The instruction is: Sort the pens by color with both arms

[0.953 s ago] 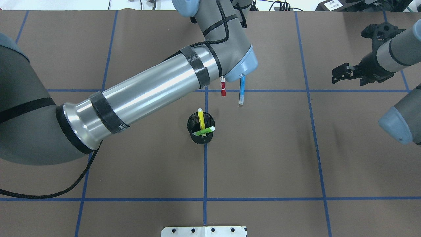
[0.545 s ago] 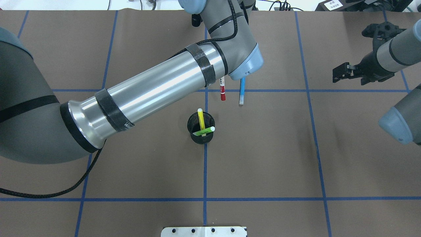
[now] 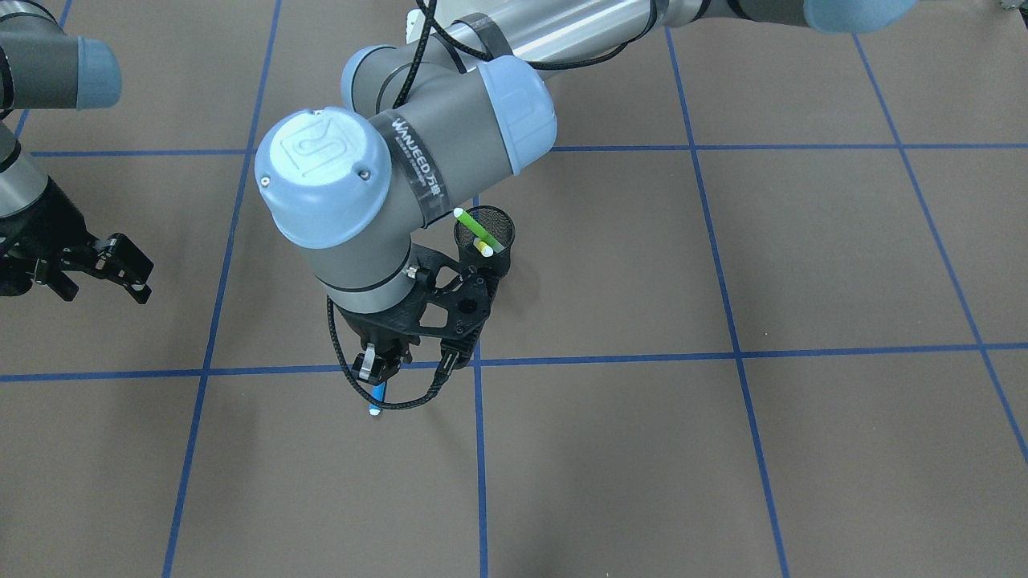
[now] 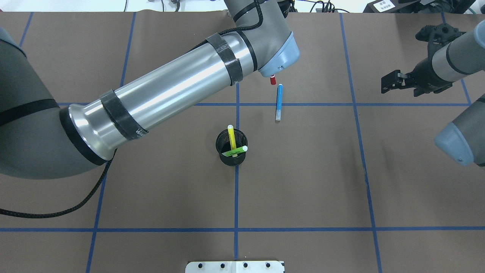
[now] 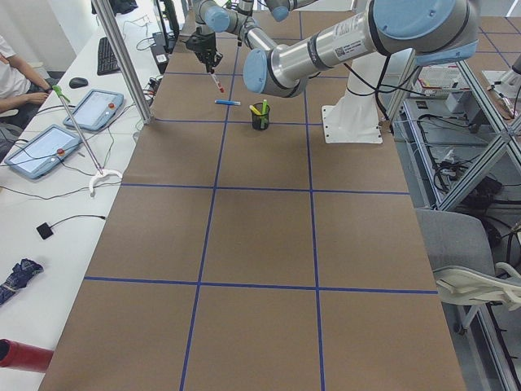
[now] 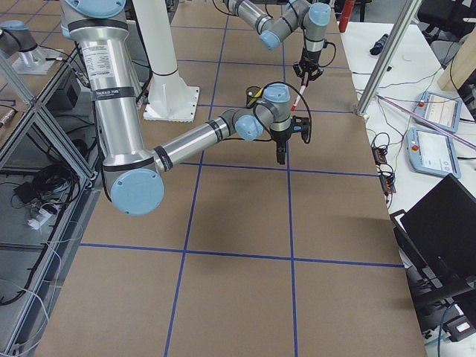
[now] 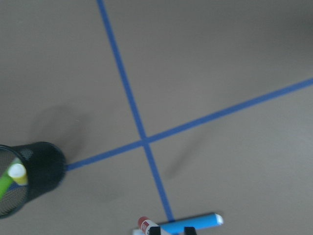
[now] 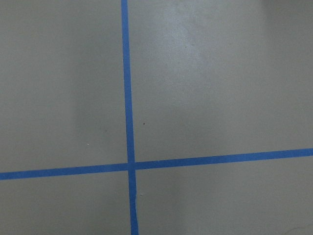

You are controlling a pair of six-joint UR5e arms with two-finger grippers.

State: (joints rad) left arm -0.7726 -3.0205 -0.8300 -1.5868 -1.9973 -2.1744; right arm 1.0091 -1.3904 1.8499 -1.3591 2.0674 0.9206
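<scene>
- My left arm [image 4: 178, 89] reaches across the bench [image 4: 303, 182], past the centre tape line [image 4: 236, 197].
- The left fingers [image 3: 369, 369] are clamped on the red-ended pen [image 4: 272, 80]. Overhead I only see its red tip poking out under the wrist cap.
- In both side views that pen hangs tilted from the fingers. White barrel, red lower end, and it looks lifted off the bench.
- The blue pen [image 4: 279, 102] lies flat on the bench just beside the hanging red tip, not gripped. It crosses the tape line on the far side of the cup, right of centre.
- In the left wrist view the blue pen sits right at the bottom edge, next to the red end, with the fingers barely in frame.
- The mesh cup [image 4: 227, 159] stands on the centre tape line, apart from the left fingers on the side nearer the robot.
- The yellow pen [image 4: 231, 137] and green pen [image 4: 237, 151] are both in the cup, leaning and crossed.
- The right fingers [image 3: 124, 253] are spread apart and grip nothing. They hover out at the right side, well apart from every pen.
- The right wrist view shows only bare bench and tape.
</scene>
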